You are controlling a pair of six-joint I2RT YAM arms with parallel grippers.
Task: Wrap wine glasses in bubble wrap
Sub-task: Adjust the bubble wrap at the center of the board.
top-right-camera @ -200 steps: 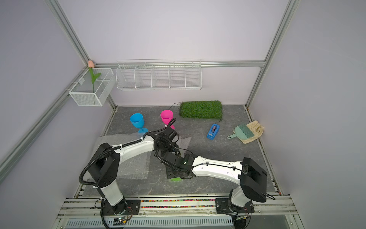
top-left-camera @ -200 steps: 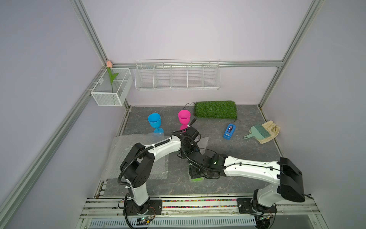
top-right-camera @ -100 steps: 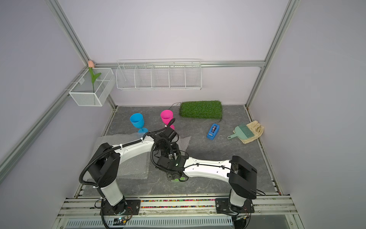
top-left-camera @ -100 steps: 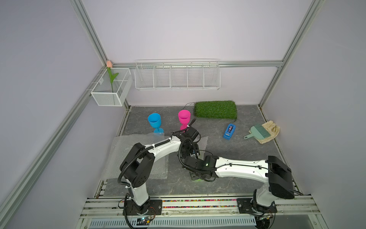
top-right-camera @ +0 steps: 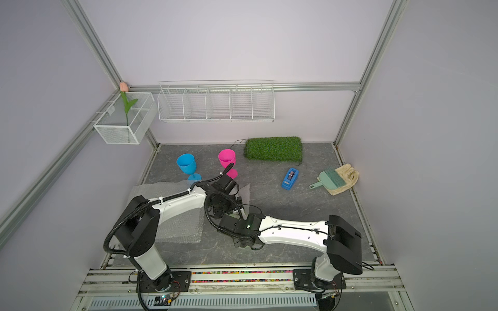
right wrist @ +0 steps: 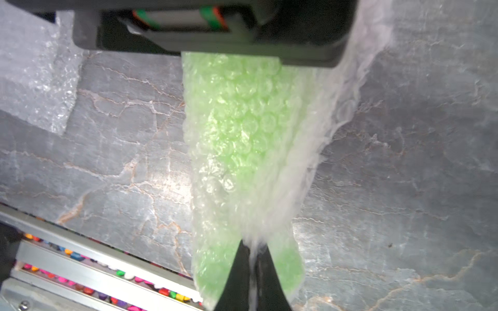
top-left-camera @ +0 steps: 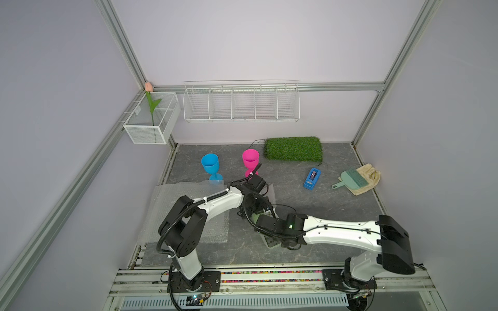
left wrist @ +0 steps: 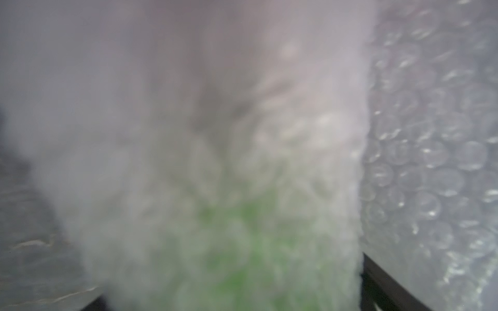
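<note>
The green goblet (right wrist: 242, 113) lies on its side on the bench (right wrist: 404, 188) between my two arms, rolled in wrap (right wrist: 336, 107); its colour shows through the bubbles. My right gripper (right wrist: 253, 246) is closed on a loose fold of that wrap near the foot end; it pinches film only, not the goblet. My left gripper (top-left-camera: 256, 208) sits over the bowl end; its jaws are spread wide either side of the bundle and seem not to squeeze it.

I judge the step in hand to be tightening and closing the roll. The pinch should stay firm and on film alone; I should draw the flap across the stem rather than along it, so the roll tightens instead of sliding off; I should pull low, close to the bench, so the light goblet neither lifts nor rolls away. The left gripper ought to steady the bowl end gently first; the free edge looks ragged and may spring open.

The blue goblet (top-left-camera: 209, 163) and pink goblet (top-left-camera: 250, 159) stand upright and bare at the back; spare sheets (top-left-camera: 172, 204) lie flat under my left arm.
</note>
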